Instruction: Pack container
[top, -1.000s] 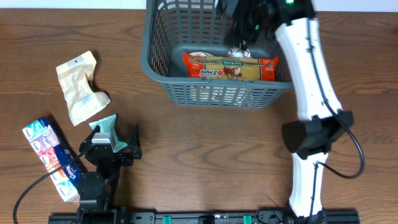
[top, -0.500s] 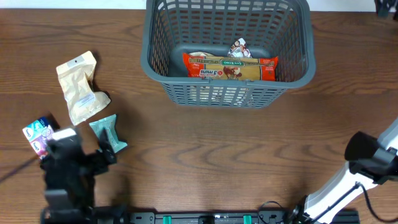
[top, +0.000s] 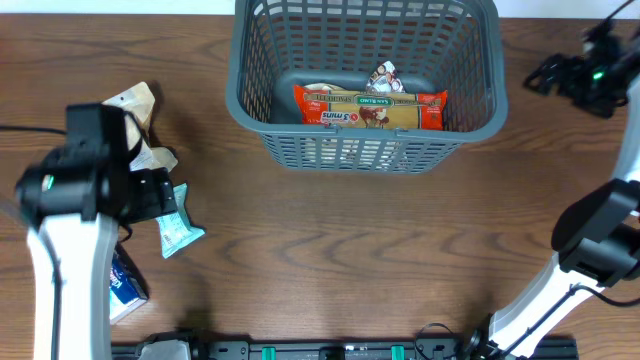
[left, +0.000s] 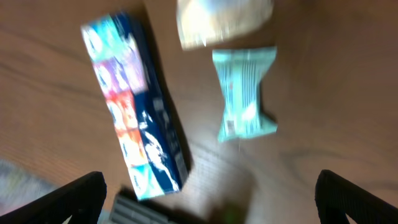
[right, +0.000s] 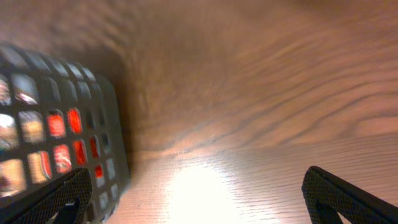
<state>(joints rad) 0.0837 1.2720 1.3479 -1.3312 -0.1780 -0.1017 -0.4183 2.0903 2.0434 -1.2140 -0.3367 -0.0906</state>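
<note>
The dark grey lattice container (top: 365, 150) stands at the back centre; its wall also shows in the right wrist view (right: 62, 124). Inside lie a red noodle packet (top: 370, 108) and a small silver packet (top: 383, 77). My left gripper (top: 160, 195) (left: 211, 199) is open and empty, above the table by a teal packet (top: 178, 220) (left: 245, 93), a blue box (top: 125, 285) (left: 134, 118) and a beige pouch (top: 140, 100) (left: 224, 18). My right gripper (top: 545, 75) (right: 199, 199) is open and empty, right of the container, over bare table.
The left arm covers part of the beige pouch and the blue box in the overhead view. A black rail (top: 340, 352) runs along the table's front edge. Brown wood lies between the container and the front edge.
My right arm has pulled out of the container and swung to its right side. My left arm has risen and shifted left over the items at the left.
</note>
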